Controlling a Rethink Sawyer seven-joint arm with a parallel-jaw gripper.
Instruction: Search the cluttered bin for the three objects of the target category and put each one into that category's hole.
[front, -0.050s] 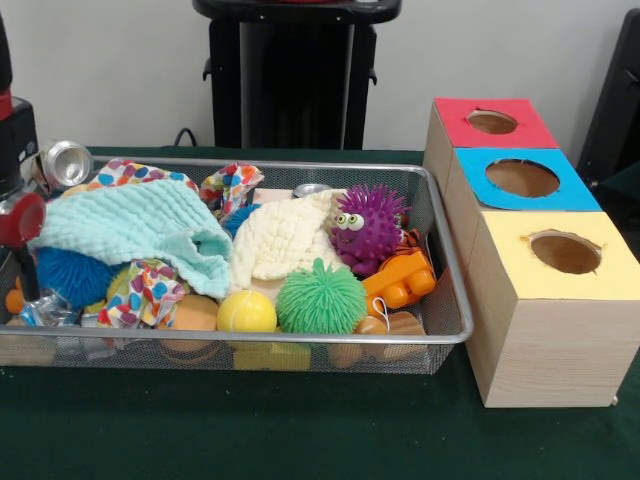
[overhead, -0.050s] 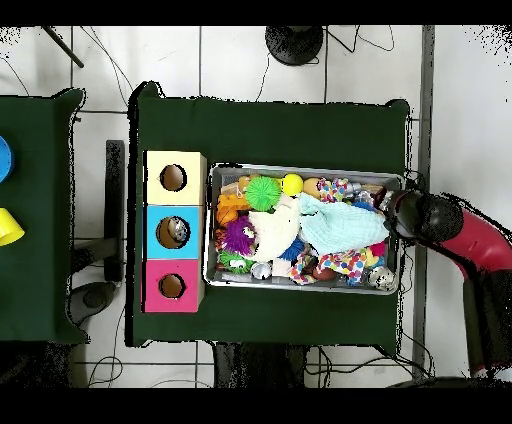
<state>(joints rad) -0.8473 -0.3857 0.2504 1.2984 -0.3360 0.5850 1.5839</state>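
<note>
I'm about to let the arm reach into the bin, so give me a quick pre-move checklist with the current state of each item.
1. Wire bin flat on the table: ok.
2. Red box hole clear: ok.
3. Yellow box hole clear: ok.
4. Blue box hole empty: not ok, something shows inside from overhead.
5. Gripper open or shut: cannot tell.
6. Contents visible: not ok, the mint cloth and cream cloth cover items.

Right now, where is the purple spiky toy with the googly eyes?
In the front view the purple spiky toy sits toward the bin's right end, behind the green spiky ball, between the cream cloth and the orange plastic toy.
</note>
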